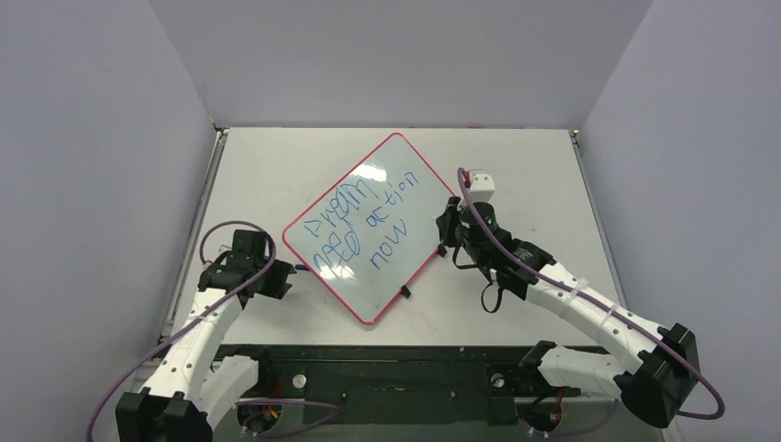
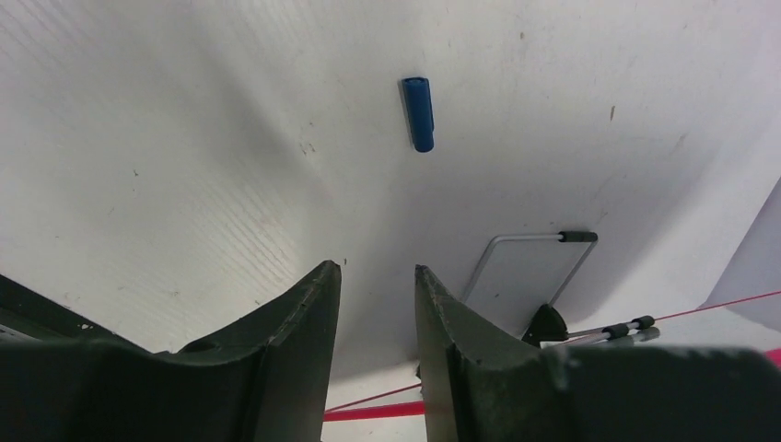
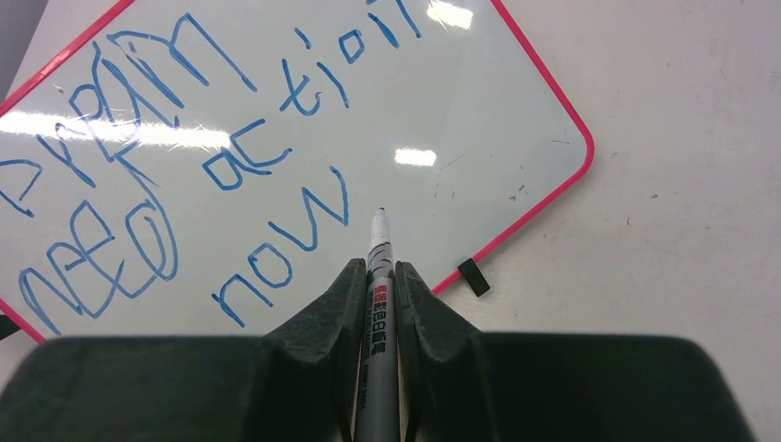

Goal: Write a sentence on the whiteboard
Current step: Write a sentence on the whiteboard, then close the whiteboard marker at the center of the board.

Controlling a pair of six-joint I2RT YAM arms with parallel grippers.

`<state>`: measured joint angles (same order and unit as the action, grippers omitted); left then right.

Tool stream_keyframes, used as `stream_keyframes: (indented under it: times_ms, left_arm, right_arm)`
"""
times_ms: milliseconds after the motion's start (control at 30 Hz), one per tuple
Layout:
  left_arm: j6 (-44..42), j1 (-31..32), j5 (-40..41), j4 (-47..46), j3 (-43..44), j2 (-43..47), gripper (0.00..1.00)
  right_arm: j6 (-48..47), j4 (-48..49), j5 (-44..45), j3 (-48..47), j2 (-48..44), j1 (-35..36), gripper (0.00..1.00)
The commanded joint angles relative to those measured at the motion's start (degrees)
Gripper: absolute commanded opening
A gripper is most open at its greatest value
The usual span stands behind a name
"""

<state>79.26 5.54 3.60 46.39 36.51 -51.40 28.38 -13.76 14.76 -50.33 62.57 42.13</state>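
The whiteboard (image 1: pixel 368 267) lies slantwise on the tabletop (image 1: pixel 516 166), between the two hands. The right hand (image 3: pixel 378 274), at the board's right edge, pinches a marker (image 3: pixel 375 313). The tip is over bare board just past the word "now" of the blue sentence (image 1: pixel 361 224); whether it touches I cannot tell. The left hand (image 2: pixel 378 274) stands spread beside the board's left corner, with a blue cap (image 2: pixel 417 113) on the tabletop ahead.

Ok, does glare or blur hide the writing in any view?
Right wrist: glare streaks on the whiteboard cross the sentence top-left, yet readable; marker tip sharp. Top: one glare patch near the board's far corner, writing small. Left wrist: gripper dark, cap sharp.
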Motion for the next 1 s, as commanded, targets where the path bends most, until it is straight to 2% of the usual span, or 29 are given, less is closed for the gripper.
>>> stream_keyframes:
  times_ms: [0,267,833,967]
  left_arm:
    - [3.16,4.84,5.00,0.33,2.81,-0.19,0.33]
    - [0.99,6.54,6.14,-2.72,5.64,-4.02,0.32]
    - [-2.73,10.28,6.99,-13.56,11.59,-18.51,0.32]
    - [-3.84,10.41,7.94,-12.18,13.15,-20.99,0.32]
  right_arm:
    - [0.35,1.70,0.75,-1.29,1.36,-0.57,0.00]
    - [0.62,1.85,0.46,-1.24,2.22,-1.18,0.00]
    - [0.29,1.98,-0.93,-0.76,3.08,-3.26,0.00]
    - [0.11,1.83,-1.24,-0.63,2.93,-3.87,0.00]
